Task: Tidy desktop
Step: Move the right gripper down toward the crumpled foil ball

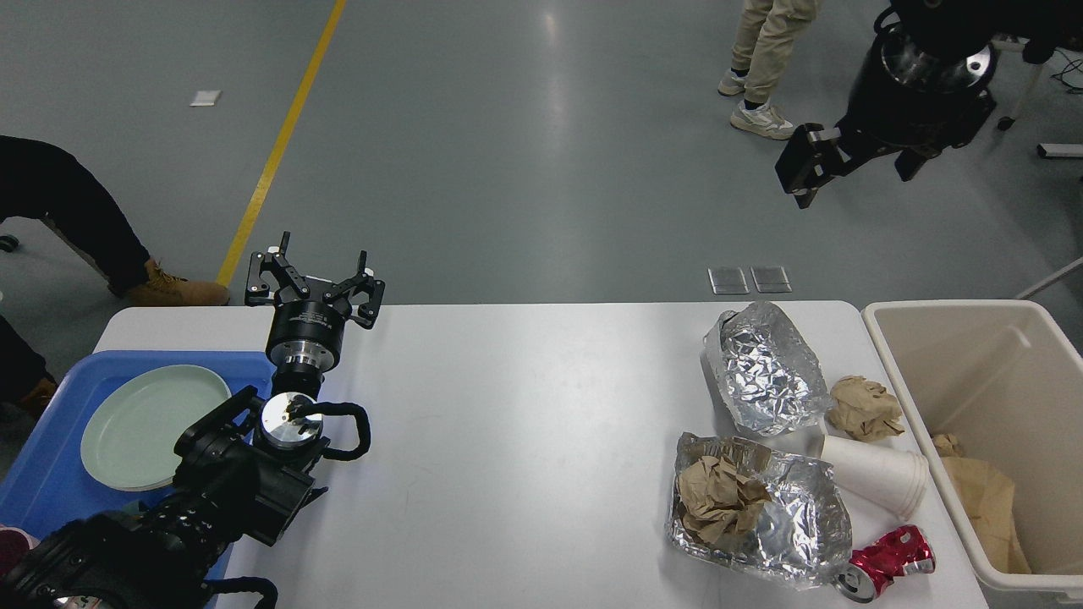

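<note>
The white desktop (525,423) fills the lower half of the head view. On its right end lie a crumpled foil lump (766,368), a brown paper ball (863,408), a white paper cup (876,474) on its side, a foil sheet (787,524) holding crumpled brown paper (719,499), and a crushed red can (888,560). My left gripper (317,271) stands open and empty over the desktop's far left edge. High above the floor beyond the far right corner hangs my right gripper (854,165), fingers apart with nothing between them.
A beige bin (897,364) stands off the desktop's right end with brown paper (986,499) inside. A blue tray (42,474) with a pale green plate (144,427) sits at the left. People's legs and a chair are on the floor behind.
</note>
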You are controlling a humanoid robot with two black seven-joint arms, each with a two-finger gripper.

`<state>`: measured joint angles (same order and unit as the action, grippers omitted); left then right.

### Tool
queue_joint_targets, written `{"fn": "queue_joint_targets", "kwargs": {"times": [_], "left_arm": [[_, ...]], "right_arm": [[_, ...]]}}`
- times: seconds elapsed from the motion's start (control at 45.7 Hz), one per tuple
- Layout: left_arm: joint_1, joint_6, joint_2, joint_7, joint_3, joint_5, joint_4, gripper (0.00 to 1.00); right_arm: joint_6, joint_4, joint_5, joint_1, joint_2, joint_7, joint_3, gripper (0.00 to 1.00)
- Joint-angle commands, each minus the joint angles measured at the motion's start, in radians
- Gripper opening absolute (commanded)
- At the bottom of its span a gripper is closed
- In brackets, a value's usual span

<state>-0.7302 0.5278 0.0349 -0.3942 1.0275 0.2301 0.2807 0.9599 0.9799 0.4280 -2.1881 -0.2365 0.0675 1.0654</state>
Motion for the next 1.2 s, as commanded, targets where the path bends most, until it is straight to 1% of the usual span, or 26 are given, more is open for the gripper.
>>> {"fn": "queue_joint_targets", "kwargs": {"times": [0.0,0.11,0.241,0.285,0.372,0.438,0.657,0.745,0.832,1.007,1.183], "left_arm": [[0.0,0.0,0.0,0.0,0.0,0.0,0.0,0.97],[0.0,0.0,0.0,0.0,0.0,0.0,0.0,0.97],[0.0,0.001,0.0,0.0,0.0,0.0,0.0,0.97],[0.0,0.0,0.0,0.0,0.0,0.0,0.0,0.97],[0.0,0.0,0.0,0.0,0.0,0.0,0.0,0.97],[0.0,0.0,0.0,0.0,0.0,0.0,0.0,0.97],[0.0,0.001,0.0,0.0,-0.001,0.0,0.0,0.97],[0.0,0.0,0.0,0.0,0.0,0.0,0.0,0.97],[0.0,0.001,0.0,-0.002,0.0,0.0,0.0,0.97],[0.0,0.0,0.0,0.0,0.0,0.0,0.0,0.97],[0.0,0.0,0.0,0.0,0.0,0.0,0.0,0.97]], "right_arm": [[0.0,0.008,0.002,0.013,0.003,0.0,-0.048,1.0],[0.0,0.008,0.002,0.033,-0.01,-0.002,-0.07,1.0],[0.0,0.013,0.002,0.123,-0.018,-0.002,-0.091,1.0],[-0.058,0.023,0.003,0.166,-0.017,-0.002,-0.091,1.0],[-0.212,0.04,0.006,0.257,-0.012,-0.003,-0.091,1.0],[-0.298,0.045,0.008,0.323,-0.009,-0.003,-0.093,1.0],[-0.526,0.028,0.015,0.517,0.065,-0.003,-0.113,1.0],[-0.589,0.005,0.015,0.586,0.101,-0.002,-0.114,1.0],[-0.615,-0.023,0.015,0.637,0.112,0.002,-0.114,1.0],[-0.619,-0.156,0.014,0.755,0.137,0.0,-0.119,1.0],[-0.622,-0.22,0.017,0.838,0.138,0.0,-0.134,1.0]]}}
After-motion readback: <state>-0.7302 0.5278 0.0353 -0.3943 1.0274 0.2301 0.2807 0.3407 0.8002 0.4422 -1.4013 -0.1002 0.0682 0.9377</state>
